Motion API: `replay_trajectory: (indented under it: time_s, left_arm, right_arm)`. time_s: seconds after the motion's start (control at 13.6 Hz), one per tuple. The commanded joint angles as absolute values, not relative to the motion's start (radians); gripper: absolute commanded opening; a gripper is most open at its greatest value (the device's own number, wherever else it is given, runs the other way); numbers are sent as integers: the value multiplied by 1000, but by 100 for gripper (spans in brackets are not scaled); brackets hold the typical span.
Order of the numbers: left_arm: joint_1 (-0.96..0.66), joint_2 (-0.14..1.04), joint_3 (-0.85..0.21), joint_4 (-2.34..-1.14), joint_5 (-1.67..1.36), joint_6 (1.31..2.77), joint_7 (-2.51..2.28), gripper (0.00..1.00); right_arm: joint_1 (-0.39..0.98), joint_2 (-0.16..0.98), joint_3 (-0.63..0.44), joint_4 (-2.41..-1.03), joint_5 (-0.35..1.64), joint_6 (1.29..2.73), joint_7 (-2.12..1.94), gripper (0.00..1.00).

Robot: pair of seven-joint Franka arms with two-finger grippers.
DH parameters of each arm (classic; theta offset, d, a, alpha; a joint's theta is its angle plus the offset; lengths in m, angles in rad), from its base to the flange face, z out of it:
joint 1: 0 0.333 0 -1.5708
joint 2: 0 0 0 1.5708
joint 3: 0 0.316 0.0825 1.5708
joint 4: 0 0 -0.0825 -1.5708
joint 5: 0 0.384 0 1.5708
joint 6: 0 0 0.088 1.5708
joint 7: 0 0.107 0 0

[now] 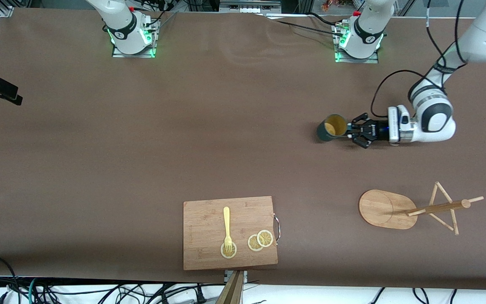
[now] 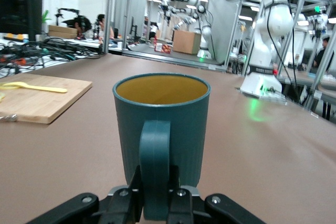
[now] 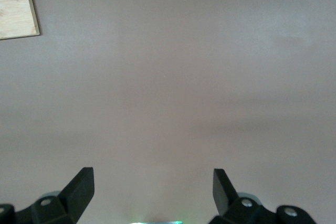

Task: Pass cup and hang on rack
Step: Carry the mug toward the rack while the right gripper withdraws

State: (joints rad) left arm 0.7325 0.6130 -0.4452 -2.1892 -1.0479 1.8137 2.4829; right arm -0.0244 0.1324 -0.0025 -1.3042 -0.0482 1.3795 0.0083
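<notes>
The dark teal cup (image 1: pixel 330 128) is held upright above the table, toward the left arm's end, its yellowish-tan inside showing. My left gripper (image 1: pixel 349 131) lies level beside it and is shut on its handle. In the left wrist view the fingers (image 2: pixel 127 195) press both sides of the handle (image 2: pixel 155 169) and the cup's ribbed wall (image 2: pixel 181 124) rises above them. The bamboo rack (image 1: pixel 384 209) stands nearer to the front camera than the cup, with its pole (image 1: pixel 437 208) and thin pegs bare. My right gripper (image 3: pixel 152 182) is open and empty over bare table; its fingers show at the front view's left edge.
A rectangular wooden cutting board (image 1: pixel 209 249) lies near the table's front edge, with a yellow fork (image 1: pixel 227 228) and lemon slices (image 1: pixel 260 240) on it. The board also shows in the left wrist view (image 2: pixel 42 103) and the right wrist view (image 3: pixel 16 3).
</notes>
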Motion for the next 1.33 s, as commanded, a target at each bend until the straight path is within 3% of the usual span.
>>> replay_trajectory:
  time_s: [0.0,0.66,0.88,1.25]
  left_arm:
    - [823,591,-456,-2191,-1025,1740,2415,0]
    - [919,603,-420,-1933,-954,1424,1722,0]
    - [920,692,-407,-1812,-954,1359,1464,0]
    - [943,724,-402,-1743,-974,1304,1147,0]
  right_arm:
    - [-37,87,0,-1362,-60,1370,-75,100]
    - [-49,54,-25,-1417,-46,1327,-187,100]
    - [-51,63,-25,-1413,-48,1327,-179,100]
    - [-52,72,-26,-1404,-46,1330,-187,100]
